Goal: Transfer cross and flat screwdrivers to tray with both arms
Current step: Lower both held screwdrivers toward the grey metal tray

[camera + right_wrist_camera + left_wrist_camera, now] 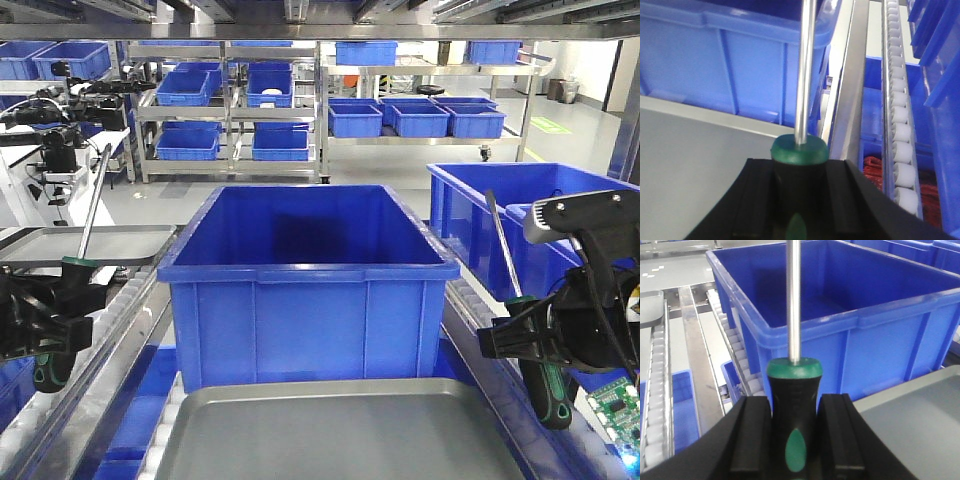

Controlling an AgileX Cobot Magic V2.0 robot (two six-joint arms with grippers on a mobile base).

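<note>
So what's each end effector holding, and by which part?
Left end effector: left screwdriver, by the handle. Right end effector: right screwdriver, also by the handle.

We are on a factory or warehouse floor, not in a home. Steel shelving racks [232, 120] stand in rows across the back, loaded with identical blue plastic bins [270, 85], and the smooth grey floor [380, 172] carries a green painted marking [545, 125] at the far right. Close to us, roller conveyor lanes [901, 130] with white rollers and metal rails run along both sides of a deep blue bin [305, 310] and a grey metal tray [340, 440]. At the left edge we see more camera-and-arm equipment [58, 150] on a white stand, as on an industrial line.
</note>
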